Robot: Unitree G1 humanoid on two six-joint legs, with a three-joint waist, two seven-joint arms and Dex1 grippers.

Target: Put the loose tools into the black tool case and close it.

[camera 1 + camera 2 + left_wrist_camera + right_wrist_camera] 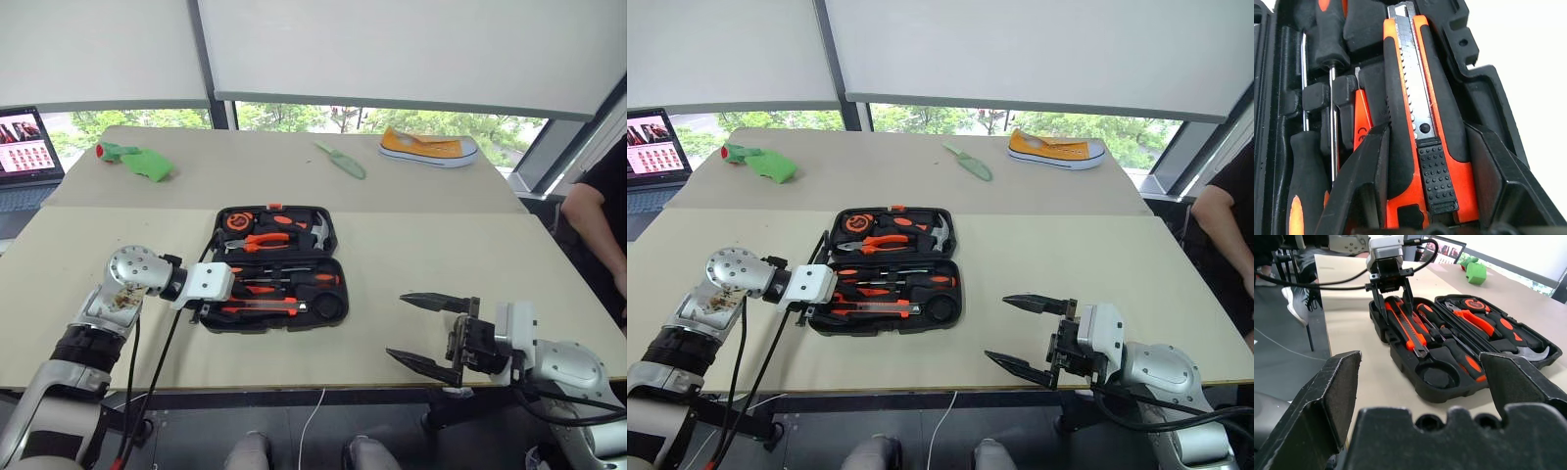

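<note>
The black tool case (341,294) lies open in the middle of the table, both halves flat. Its far half holds pliers (260,240) and a hammer (315,230). Black-orange screwdrivers (294,279) lie in the near half. The orange-black knife (1410,98) lies along the near half's front slot. My left gripper (1399,318) is at the case's left end, its fingers (1366,176) shut on the knife's end from both sides. My right gripper (396,325) hovers open to the right of the case, near the table's front edge, holding nothing.
At the back lie a green trowel (341,160), a yellow shoe (428,147) and a green object (137,160). A laptop (24,157) stands at far left. A person's arm (598,211) is at the right edge.
</note>
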